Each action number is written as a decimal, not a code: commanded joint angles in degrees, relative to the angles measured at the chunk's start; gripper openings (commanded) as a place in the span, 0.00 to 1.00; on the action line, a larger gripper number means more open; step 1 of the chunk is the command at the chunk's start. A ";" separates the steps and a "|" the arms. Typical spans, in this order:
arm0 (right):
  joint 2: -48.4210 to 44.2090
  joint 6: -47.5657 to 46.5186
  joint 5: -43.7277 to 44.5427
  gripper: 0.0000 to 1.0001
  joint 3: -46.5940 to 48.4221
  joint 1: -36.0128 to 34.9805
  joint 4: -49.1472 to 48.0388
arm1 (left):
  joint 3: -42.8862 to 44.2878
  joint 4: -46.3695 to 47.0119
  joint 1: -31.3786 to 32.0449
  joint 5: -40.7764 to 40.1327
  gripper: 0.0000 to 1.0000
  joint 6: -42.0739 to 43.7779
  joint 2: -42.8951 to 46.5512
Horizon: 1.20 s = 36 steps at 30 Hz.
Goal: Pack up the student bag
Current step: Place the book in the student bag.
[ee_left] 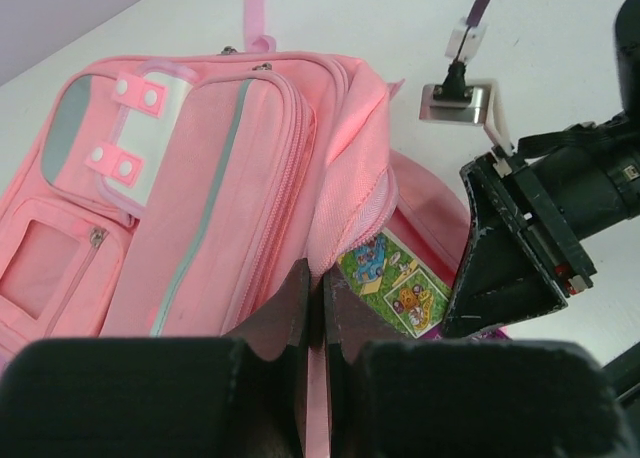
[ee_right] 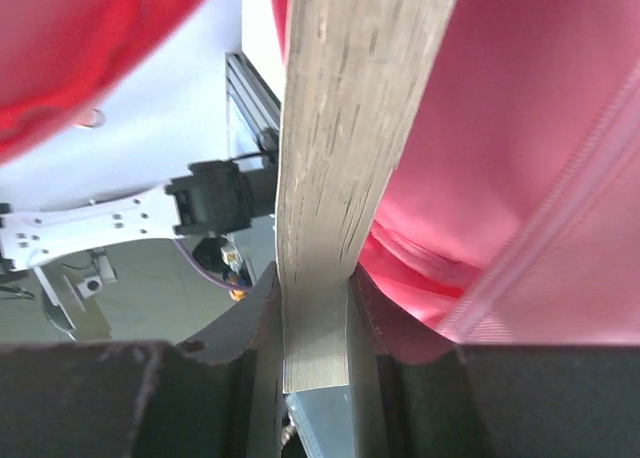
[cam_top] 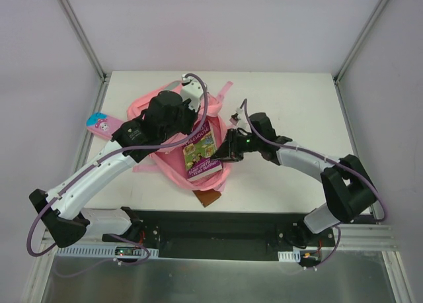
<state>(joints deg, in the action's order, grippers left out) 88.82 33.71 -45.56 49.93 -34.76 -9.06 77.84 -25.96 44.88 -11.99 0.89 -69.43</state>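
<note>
Right claw point(ee_right: 315, 308) grips book point(cam_top: 200, 156) half-hidden by student bag point(ee_left: 200, 178).

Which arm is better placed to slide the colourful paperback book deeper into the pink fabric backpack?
Right. The right gripper clamps the colourful paperback book by its page edge, partly inside the pink fabric backpack. The left gripper is shut on the backpack's opening edge, so it is occupied.

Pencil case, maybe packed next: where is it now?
The pencil case lies near the table's left edge in the top view, left of the student bag, beside the left arm.
</note>
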 commanded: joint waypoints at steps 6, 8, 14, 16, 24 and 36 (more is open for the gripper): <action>-0.58 9.35 1.35 0.01 4.91 0.31 -14.58 | 0.47 5.92 -0.85 -0.23 0.00 -0.53 1.22; 0.48 9.62 -0.83 0.01 6.22 -0.57 -15.11 | 0.47 6.00 -0.94 -0.32 0.00 -0.62 1.40; -4.95 10.23 -1.46 0.01 0.09 -3.55 -16.43 | 0.47 6.00 -0.94 -0.84 0.00 0.08 1.75; -7.07 9.62 -1.46 0.01 -2.03 -3.91 -16.08 | 0.64 6.00 -0.94 -0.84 0.00 0.17 1.58; -1.47 4.78 -1.37 0.01 5.34 -4.17 -13.61 | 0.82 6.00 -0.85 1.17 0.00 -0.71 1.66; 24.29 11.36 2.49 0.50 21.26 -4.61 -24.25 | -0.06 6.00 -0.94 2.23 0.00 -0.71 2.81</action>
<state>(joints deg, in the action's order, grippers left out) 108.73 41.45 -44.34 67.85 -38.96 -25.12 77.73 -25.06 44.05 -10.98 0.84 -69.10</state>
